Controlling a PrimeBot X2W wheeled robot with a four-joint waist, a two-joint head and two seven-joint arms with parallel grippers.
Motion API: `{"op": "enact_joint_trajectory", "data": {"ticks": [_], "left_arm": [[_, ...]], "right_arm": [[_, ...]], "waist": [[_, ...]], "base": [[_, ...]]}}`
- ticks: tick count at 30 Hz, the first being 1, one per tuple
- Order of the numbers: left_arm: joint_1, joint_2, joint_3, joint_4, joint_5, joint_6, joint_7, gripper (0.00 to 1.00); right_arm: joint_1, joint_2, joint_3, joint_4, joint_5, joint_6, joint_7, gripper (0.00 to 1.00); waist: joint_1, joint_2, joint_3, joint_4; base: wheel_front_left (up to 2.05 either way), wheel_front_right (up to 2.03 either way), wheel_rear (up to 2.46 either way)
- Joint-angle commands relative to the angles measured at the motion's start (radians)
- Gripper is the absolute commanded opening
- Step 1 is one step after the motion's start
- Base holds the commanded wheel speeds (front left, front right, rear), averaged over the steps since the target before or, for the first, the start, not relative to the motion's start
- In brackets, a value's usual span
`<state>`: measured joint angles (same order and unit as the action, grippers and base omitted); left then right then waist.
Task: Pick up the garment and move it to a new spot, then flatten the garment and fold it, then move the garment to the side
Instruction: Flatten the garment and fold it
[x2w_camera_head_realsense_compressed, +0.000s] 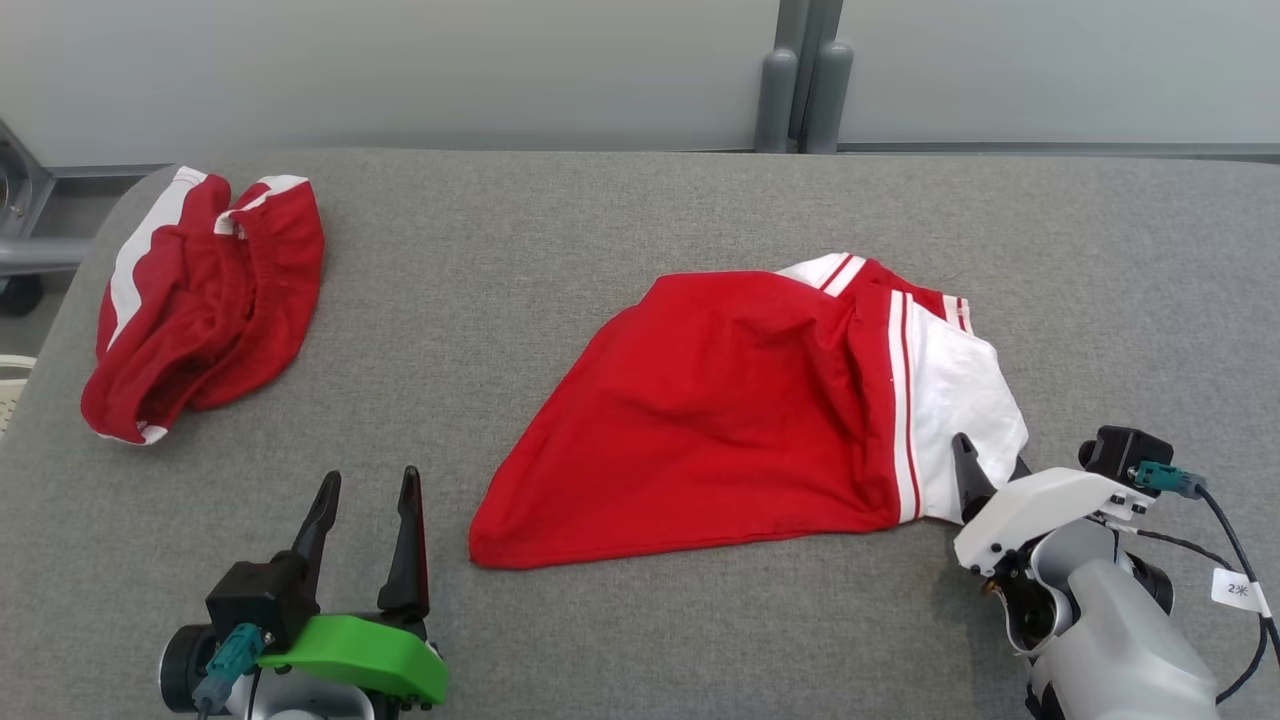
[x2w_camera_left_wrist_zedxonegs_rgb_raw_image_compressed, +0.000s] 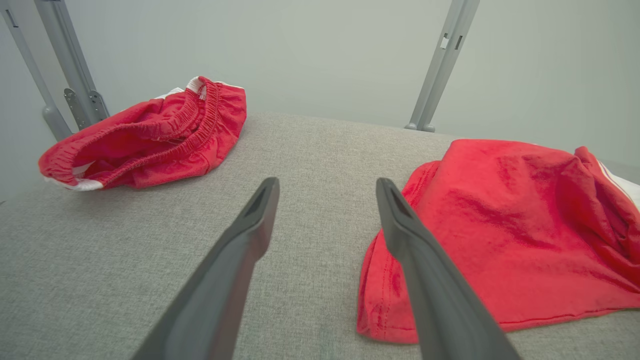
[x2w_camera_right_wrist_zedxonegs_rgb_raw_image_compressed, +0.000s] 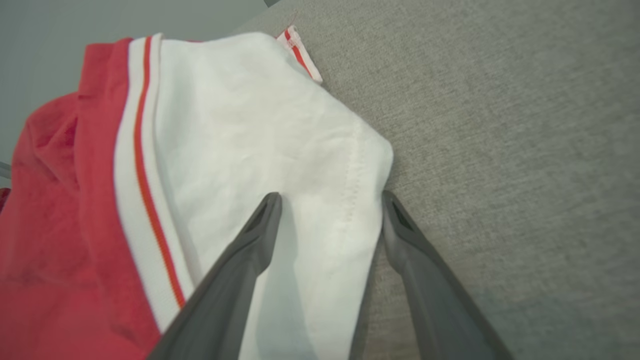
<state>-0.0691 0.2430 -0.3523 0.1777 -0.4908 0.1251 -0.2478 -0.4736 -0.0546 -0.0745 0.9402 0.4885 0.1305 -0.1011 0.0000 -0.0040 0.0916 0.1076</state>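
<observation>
A red garment (x2w_camera_head_realsense_compressed: 720, 410) with a white, red-striped side panel (x2w_camera_head_realsense_compressed: 965, 390) lies spread on the grey table (x2w_camera_head_realsense_compressed: 600, 220), right of centre. My right gripper (x2w_camera_head_realsense_compressed: 990, 457) is at the panel's near right corner. In the right wrist view its jaws (x2w_camera_right_wrist_zedxonegs_rgb_raw_image_compressed: 331, 197) stand open, with the white panel's edge (x2w_camera_right_wrist_zedxonegs_rgb_raw_image_compressed: 280, 135) lying between the two fingers. My left gripper (x2w_camera_head_realsense_compressed: 367, 480) is open over bare table, just left of the garment's near left corner. In the left wrist view that gripper (x2w_camera_left_wrist_zedxonegs_rgb_raw_image_compressed: 327, 187) has nothing between its fingers, and the garment's red hem (x2w_camera_left_wrist_zedxonegs_rgb_raw_image_compressed: 500, 235) lies to its right.
A second red and white garment (x2w_camera_head_realsense_compressed: 200, 300) lies crumpled at the table's far left corner, also seen as a bunched heap (x2w_camera_left_wrist_zedxonegs_rgb_raw_image_compressed: 150, 140) in the left wrist view. Grey posts (x2w_camera_head_realsense_compressed: 800, 90) and a pale wall stand behind the table's far edge.
</observation>
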Motion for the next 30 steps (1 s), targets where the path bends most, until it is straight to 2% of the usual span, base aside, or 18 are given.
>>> {"op": "enact_joint_trajectory", "data": {"ticks": [1, 2, 3, 13, 18, 26, 30], "left_arm": [[0.010, 0.007, 0.005, -0.003, -0.001, 0.007, -0.003, 1.00], [0.011, 0.008, 0.006, -0.003, -0.002, 0.008, -0.003, 1.00], [0.011, 0.009, 0.007, -0.003, -0.003, 0.008, -0.002, 1.00], [0.018, 0.013, 0.001, -0.001, -0.008, 0.013, 0.001, 1.00], [0.021, 0.013, -0.003, 0.000, -0.012, 0.013, -0.001, 1.00], [0.028, 0.011, -0.011, -0.004, -0.017, 0.017, 0.002, 1.00], [0.031, 0.012, -0.014, -0.003, -0.018, 0.016, 0.003, 1.00]], "right_arm": [[0.008, -0.002, 0.007, -0.002, 0.013, 0.000, 0.007, 0.26], [0.009, -0.001, 0.011, -0.004, 0.026, 0.000, 0.006, 0.16], [0.010, -0.001, 0.016, -0.008, 0.033, 0.000, 0.000, 0.00], [0.053, -0.017, 0.049, -0.074, 0.018, 0.000, -0.093, 0.00], [0.120, -0.016, 0.007, -0.139, 0.005, 0.000, -0.118, 0.00], [0.234, -0.006, -0.121, -0.196, -0.050, 0.000, -0.114, 0.00], [0.259, -0.002, -0.134, -0.208, -0.069, 0.000, -0.102, 0.00]], "waist": [[0.0000, 0.0040, 0.001, -0.003], [0.0000, 0.0040, 0.001, -0.006], [0.0000, 0.0040, 0.000, -0.010], [0.0000, 0.0040, -0.014, -0.074], [0.0000, 0.0040, -0.024, -0.109], [0.0000, 0.0040, -0.036, -0.143], [0.0000, 0.0040, -0.042, -0.150]], "base": [[0.00, 0.00, 0.00], [0.00, 0.00, 0.00], [0.00, 0.00, 0.00], [0.00, 0.00, 0.00], [0.00, 0.00, 0.00], [0.00, 0.00, 0.00], [0.00, 0.00, 0.00]]}}
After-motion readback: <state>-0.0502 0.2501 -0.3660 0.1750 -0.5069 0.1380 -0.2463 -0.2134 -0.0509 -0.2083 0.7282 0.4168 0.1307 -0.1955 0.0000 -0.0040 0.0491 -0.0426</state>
